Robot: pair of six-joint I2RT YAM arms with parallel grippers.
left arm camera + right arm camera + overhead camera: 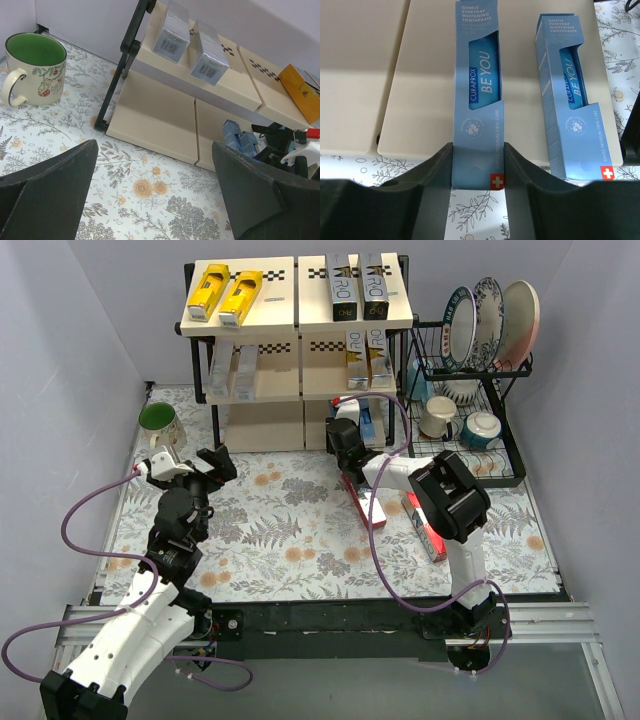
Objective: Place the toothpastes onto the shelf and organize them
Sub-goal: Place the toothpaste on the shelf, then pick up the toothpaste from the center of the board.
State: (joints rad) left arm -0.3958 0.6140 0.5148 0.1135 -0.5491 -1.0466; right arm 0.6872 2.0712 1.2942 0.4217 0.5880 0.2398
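A: Where do things stand?
B: The shelf [283, 315] carries a yellow pair [208, 292] and a black pair [343, 285] on top, and a silver pair [222, 372] and a gold-white pair [357, 355] in the middle. Two red cartons [365, 508] lie on the bench [290, 530] by the right arm.
A: And the arms?
B: The right jaws are clamped across the near end of a blue carton [479, 90] that lies along the bottom board [425, 75], just beside its twin [572, 115]. The left jaws hang spread and empty over the bench.
A: How will a carton handle?
B: Light, stiff card, I'd judge, but crushable; pinch the narrow sides gently.
A: Any print?
B: "CURAPROX BE YOU", "Gentle Everyday Whitening Toothpaste", "Swiss Premium Oral Care".
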